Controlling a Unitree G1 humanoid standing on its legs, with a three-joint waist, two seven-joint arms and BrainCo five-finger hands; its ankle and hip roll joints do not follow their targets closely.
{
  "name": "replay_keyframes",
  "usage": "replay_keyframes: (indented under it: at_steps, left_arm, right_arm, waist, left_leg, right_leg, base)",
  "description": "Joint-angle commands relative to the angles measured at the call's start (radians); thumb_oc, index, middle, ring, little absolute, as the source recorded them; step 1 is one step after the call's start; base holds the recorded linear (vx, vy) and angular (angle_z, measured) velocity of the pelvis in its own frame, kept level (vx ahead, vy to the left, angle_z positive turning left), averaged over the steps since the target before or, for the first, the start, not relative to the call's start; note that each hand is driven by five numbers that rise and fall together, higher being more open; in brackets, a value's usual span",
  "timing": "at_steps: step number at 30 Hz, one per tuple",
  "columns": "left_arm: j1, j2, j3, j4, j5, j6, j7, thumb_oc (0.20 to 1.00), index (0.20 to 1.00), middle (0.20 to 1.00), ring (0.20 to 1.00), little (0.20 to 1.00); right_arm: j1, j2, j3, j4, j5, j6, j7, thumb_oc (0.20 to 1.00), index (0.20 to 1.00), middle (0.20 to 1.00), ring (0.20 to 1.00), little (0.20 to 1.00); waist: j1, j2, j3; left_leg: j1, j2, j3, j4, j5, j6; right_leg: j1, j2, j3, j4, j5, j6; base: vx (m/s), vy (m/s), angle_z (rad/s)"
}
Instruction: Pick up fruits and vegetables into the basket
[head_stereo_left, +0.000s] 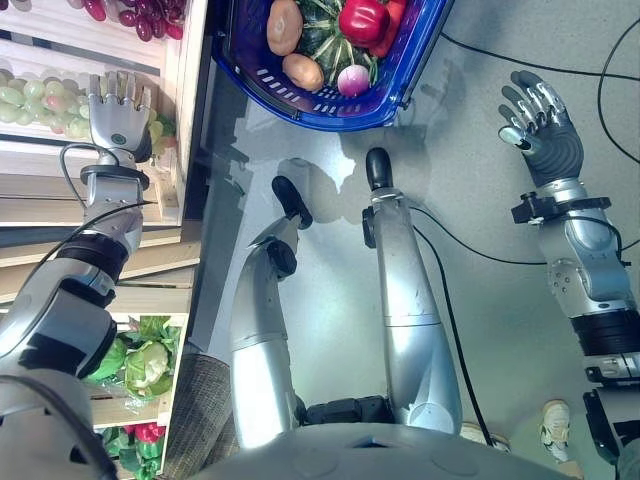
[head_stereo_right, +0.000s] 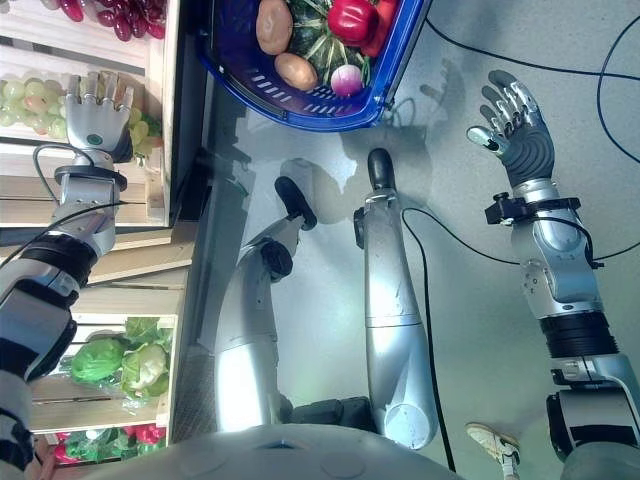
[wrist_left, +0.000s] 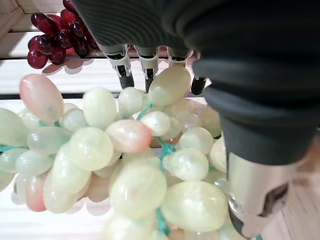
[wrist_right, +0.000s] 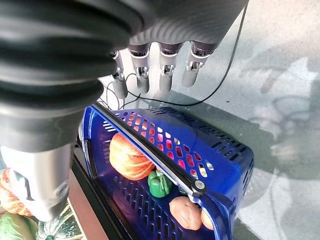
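Left eye view: left robot hand (head_stereo_left: 118, 115) spread over one green grape bunch (wrist_left: 125, 160), right robot hand (head_stereo_left: 540, 120) spread.

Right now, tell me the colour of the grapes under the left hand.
Pale green grapes, some blushed pink, under the left hand; left wrist view shows it best.

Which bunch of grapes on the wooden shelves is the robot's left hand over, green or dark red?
The pale green grape bunch: the left hand hangs directly above it, fingers open. The dark red grape bunch lies on the next shelf beyond.
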Motion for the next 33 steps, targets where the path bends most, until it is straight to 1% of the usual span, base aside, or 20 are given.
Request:
replay_keyframes:
  at_steps: [1, 6, 8, 11, 14, 15, 16, 19, 25, 28, 30, 33]
  left_arm:
    - [0.028, 0.008, 0.041, 0.11, -0.056, 0.061, -0.012, 1.0, 1.0, 1.0, 1.0, 1.0]
    - [0.023, 0.002, 0.038, 0.122, -0.072, 0.084, -0.016, 1.0, 1.0, 1.0, 1.0, 1.0]
    - [0.018, 0.0, 0.035, 0.128, -0.072, 0.083, -0.013, 1.0, 1.0, 1.0, 1.0, 1.0]
    - [0.012, -0.005, 0.032, 0.127, -0.089, 0.101, -0.02, 1.0, 1.0, 1.0, 1.0, 1.0]
    - [0.015, -0.007, 0.032, 0.128, -0.102, 0.102, -0.02, 1.0, 1.0, 1.0, 1.0, 1.0]
    - [0.013, -0.011, 0.029, 0.125, -0.107, 0.107, -0.038, 0.485, 0.485, 0.485, 0.485, 0.485]
    - [0.012, -0.014, 0.025, 0.128, -0.114, 0.103, -0.041, 0.2, 0.2, 0.2, 0.2, 0.2]
    - [0.023, -0.018, 0.031, 0.129, -0.134, 0.088, -0.035, 0.2, 0.2, 0.2, 0.2, 0.2]
    - [0.057, -0.026, 0.053, 0.122, -0.2, 0.09, 0.004, 0.2, 0.2, 0.2, 0.2, 0.2]
    - [0.07, -0.02, 0.068, 0.118, -0.248, 0.076, 0.034, 0.2, 0.2, 0.2, 0.2, 0.2]
    - [0.076, -0.02, 0.079, 0.11, -0.277, 0.078, 0.052, 0.2, 0.2, 0.2, 0.2, 0.2]
    - [0.089, -0.007, 0.108, 0.091, -0.319, 0.057, 0.096, 0.2, 0.2, 0.2, 0.2, 0.2]
  right_arm:
    - [0.005, -0.032, -0.008, -0.093, 0.034, -0.046, -0.002, 1.0, 1.0, 1.0, 1.0, 1.0]
    - [-0.011, -0.037, 0.001, -0.095, 0.035, -0.051, -0.007, 1.0, 1.0, 1.0, 1.0, 1.0]
    - [-0.018, -0.04, 0.002, -0.094, 0.033, -0.05, -0.007, 1.0, 1.0, 1.0, 1.0, 1.0]
    - [-0.028, -0.044, 0.005, -0.097, 0.037, -0.049, -0.01, 1.0, 1.0, 1.0, 1.0, 1.0]
    - [-0.029, -0.044, 0.007, -0.096, 0.036, -0.053, -0.009, 1.0, 1.0, 1.0, 1.0, 1.0]
    - [-0.033, -0.044, 0.008, -0.098, 0.034, -0.052, -0.01, 1.0, 1.0, 1.0, 1.0, 1.0]
    - [-0.04, -0.043, 0.011, -0.098, 0.032, -0.049, -0.012, 1.0, 1.0, 1.0, 1.0, 1.0]
    - [-0.043, -0.047, 0.006, -0.106, 0.033, -0.046, -0.011, 1.0, 1.0, 1.0, 1.0, 1.0]
    - [-0.037, -0.046, -0.004, -0.118, 0.022, -0.048, -0.011, 1.0, 1.0, 1.0, 1.0, 1.0]
    - [-0.03, -0.045, -0.004, -0.126, 0.016, -0.047, -0.015, 1.0, 1.0, 1.0, 1.0, 1.0]
    - [-0.024, -0.042, -0.007, -0.131, 0.013, -0.048, -0.015, 1.0, 1.0, 1.0, 1.0, 1.0]
    - [-0.008, -0.036, -0.011, -0.139, -0.007, -0.05, -0.019, 1.0, 1.0, 1.0, 1.0, 1.0]
  waist:
    - [-0.042, 0.0, -0.018]
    - [-0.04, -0.002, -0.018]
    - [-0.039, -0.003, -0.018]
    - [-0.038, -0.003, -0.018]
    - [-0.036, -0.003, -0.018]
    - [-0.036, -0.003, -0.018]
    - [-0.035, -0.004, -0.018]
    - [-0.034, -0.003, -0.018]
    - [-0.029, -0.003, -0.018]
    - [-0.029, -0.004, -0.018]
    - [-0.027, -0.005, -0.018]
    - [-0.023, -0.007, -0.018]
  left_leg:
    - [-0.041, -0.018, 0.01, 0.083, -0.054, -0.021]
    - [-0.064, -0.015, 0.01, 0.094, -0.055, -0.022]
    - [-0.069, -0.015, 0.009, 0.095, -0.055, -0.023]
    - [-0.077, -0.013, 0.01, 0.096, -0.055, -0.024]
    - [-0.084, -0.013, 0.008, 0.098, -0.055, -0.024]
    - [-0.086, -0.013, 0.007, 0.098, -0.055, -0.024]
    - [-0.086, -0.013, 0.007, 0.096, -0.054, -0.025]
    - [-0.082, -0.013, 0.006, 0.086, -0.05, -0.026]
    - [-0.064, -0.015, 0.007, 0.07, -0.044, -0.03]
    - [-0.047, -0.016, 0.008, 0.063, -0.043, -0.03]
    - [-0.037, -0.017, 0.008, 0.058, -0.042, -0.03]
    - [-0.016, -0.019, 0.008, 0.049, -0.042, -0.03]
  right_leg:
    - [-0.01, 0.041, -0.022, -0.045, 0.069, 0.073]
    - [-0.028, 0.043, -0.021, -0.036, 0.067, 0.073]
    - [-0.034, 0.043, -0.021, -0.034, 0.067, 0.074]
    - [-0.042, 0.043, -0.021, -0.032, 0.066, 0.074]
    - [-0.048, 0.045, -0.02, -0.029, 0.064, 0.074]
    - [-0.05, 0.046, -0.019, -0.028, 0.064, 0.074]
    - [-0.049, 0.046, -0.02, -0.03, 0.065, 0.074]
    - [-0.046, 0.046, -0.02, -0.036, 0.066, 0.076]
    - [-0.028, 0.042, -0.022, -0.051, 0.069, 0.077]
    - [-0.011, 0.04, -0.024, -0.062, 0.07, 0.076]
    - [-0.001, 0.038, -0.026, -0.068, 0.071, 0.076]
    - [0.022, 0.033, -0.03, -0.081, 0.072, 0.076]
  base:
    - [0.0, 0.0, 0.0]
    - [0.0, 0.0, 0.0]
    - [0.0, 0.0, 0.0]
    - [0.0, 0.0, 0.0]
    - [0.0, 0.0, 0.0]
    - [0.0, 0.0, 0.0]
    - [0.0, 0.0, 0.0]
    - [0.0, 0.0, 0.0]
    - [0.0, 0.0, 0.0]
    - [0.0, 0.0, 0.0]
    - [0.0, 0.0, 0.0]
    - [0.0, 0.0, 0.0]
